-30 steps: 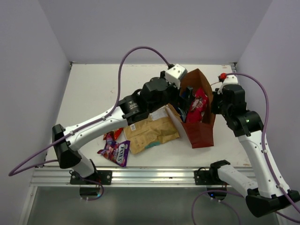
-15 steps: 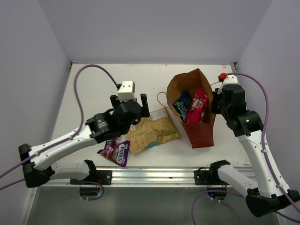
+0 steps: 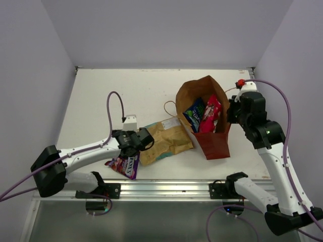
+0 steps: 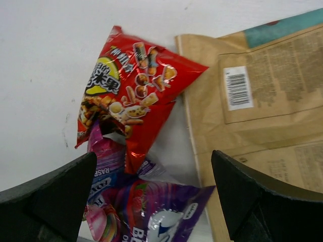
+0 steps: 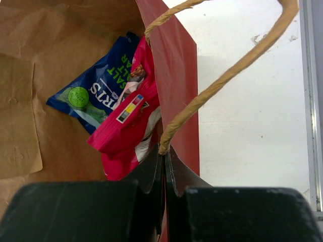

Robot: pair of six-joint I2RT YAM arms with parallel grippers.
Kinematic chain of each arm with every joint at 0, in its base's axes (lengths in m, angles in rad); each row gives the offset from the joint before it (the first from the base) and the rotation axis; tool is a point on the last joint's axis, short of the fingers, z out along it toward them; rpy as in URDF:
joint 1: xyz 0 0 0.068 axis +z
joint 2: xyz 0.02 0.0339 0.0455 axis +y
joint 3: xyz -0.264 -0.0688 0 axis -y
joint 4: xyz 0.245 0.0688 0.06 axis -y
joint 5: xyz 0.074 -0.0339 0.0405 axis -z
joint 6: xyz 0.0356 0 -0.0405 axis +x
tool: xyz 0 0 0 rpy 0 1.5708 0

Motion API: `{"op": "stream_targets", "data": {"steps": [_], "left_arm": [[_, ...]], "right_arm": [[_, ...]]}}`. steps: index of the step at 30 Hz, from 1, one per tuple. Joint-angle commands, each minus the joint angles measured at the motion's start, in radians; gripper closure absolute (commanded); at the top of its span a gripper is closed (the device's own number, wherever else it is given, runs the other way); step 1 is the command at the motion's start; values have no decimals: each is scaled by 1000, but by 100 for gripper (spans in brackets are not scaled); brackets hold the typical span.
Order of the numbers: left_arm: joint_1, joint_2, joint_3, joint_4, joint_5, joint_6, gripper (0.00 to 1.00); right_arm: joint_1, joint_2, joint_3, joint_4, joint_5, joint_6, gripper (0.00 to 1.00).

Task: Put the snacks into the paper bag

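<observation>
Two of five snacks are in the paper bag (image 3: 216,144): the blue packet (image 3: 193,114) and the pink packet (image 3: 211,113), side by side, with blue at 9 o'clock of pink. The bag stands mouth-up on the bench (image 3: 111,91), right of centre.

The right pincer (image 3: 232,114) is at the bag's 3 o'clock side. In the wrist view the right pincer (image 5: 164,169) is clamped tight on the top edge of the red wall (image 5: 174,75), just where the string handle (image 5: 227,70) is fixed. Blue packet (image 5: 98,88) and pink packet (image 5: 126,126) are visible inside.

Three snacks lie flat on the bench. The tan pouch (image 3: 166,138) is at 9 o'clock of the bag and near it. The purple packet (image 3: 124,163) is at 8 o'clock of the pouch. The red-orange packet (image 4: 131,96) overlaps the purple packet (image 4: 146,212) at its 12 o'clock end, with the pouch (image 4: 257,126) just beside it at 3 o'clock.

The left pincer (image 3: 133,141) is low over that cluster. In the wrist view the left pincer (image 4: 154,159) is spread wide and holds nothing.
</observation>
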Motion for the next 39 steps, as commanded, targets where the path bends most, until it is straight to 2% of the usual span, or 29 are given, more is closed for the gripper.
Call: {"op": "stream_targets", "data": {"steps": [1, 3, 8, 15, 22, 24, 27, 28, 31, 37, 39], "left_arm": [[75, -65, -112, 132, 46, 12, 0], [123, -83, -148, 204, 60, 43, 0], [155, -65, -194, 334, 56, 136, 0], [212, 35, -222, 474, 68, 230, 1], [264, 72, -239, 491, 76, 221, 33], [266, 70, -234, 488, 69, 224, 37], [267, 87, -220, 499, 49, 232, 50], [267, 91, -214, 505, 37, 235, 69], [267, 113, -194, 505, 16, 245, 100], [267, 96, -141, 451, -24, 262, 100], [266, 67, -111, 431, -41, 290, 93]], "right_arm": [[0, -28, 15, 22, -29, -10, 100], [0, -33, 12, 23, -32, -10, 100], [0, -41, 13, 19, -29, -10, 100], [0, -44, 12, 16, -24, -12, 100], [0, -37, 9, 19, -21, -13, 100], [0, -33, 10, 19, -24, -13, 100], [0, -30, 6, 22, -27, -13, 100], [0, -30, 7, 23, -29, -13, 100], [0, -27, 6, 22, -30, -15, 100], [0, -13, 3, 25, -33, -15, 100], [0, -7, 3, 28, -36, -15, 100]]}}
